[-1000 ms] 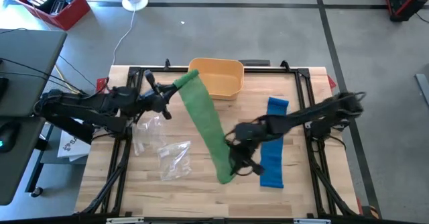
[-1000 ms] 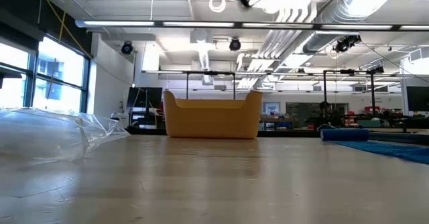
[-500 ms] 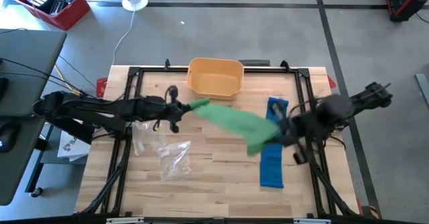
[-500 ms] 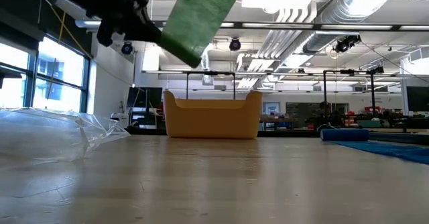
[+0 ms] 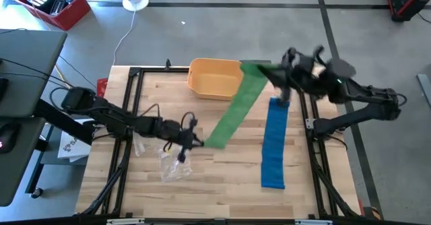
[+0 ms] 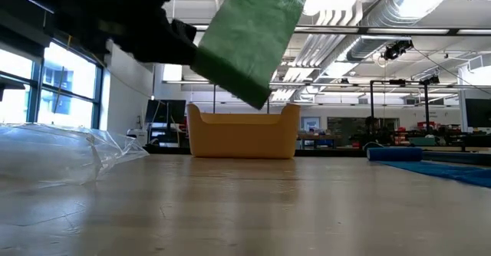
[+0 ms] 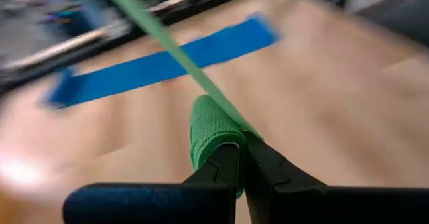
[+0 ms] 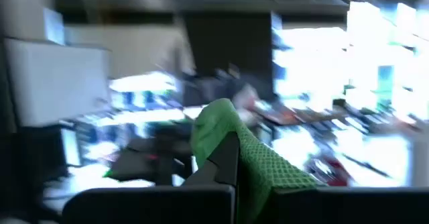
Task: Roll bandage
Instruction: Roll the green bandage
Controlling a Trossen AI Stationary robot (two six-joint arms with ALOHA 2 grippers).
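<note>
High view: the long green fabric bandage [image 5: 234,110] spans diagonally above the wooden table [image 5: 222,178], its ends clamped by the left gripper [image 5: 195,141] mid-table and the right gripper [image 5: 269,70] at the far edge. A flat blue bandage strip [image 5: 273,144], a yellow plastic bin [image 5: 215,78] and clear plastic bags [image 5: 168,159] lie below.

Low view: the bandage [image 6: 253,37] hangs clear of the tabletop.

Left wrist view: fingers [image 7: 224,174] pinched shut on bunched green fabric.

Right wrist view: fingers [image 8: 224,158] closed on the other end.

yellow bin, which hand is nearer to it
Left. The left hand holds the green bandage low over mid-table, nearer the yellow bin; the right hand grips its other end farther off, high above the table.
</note>
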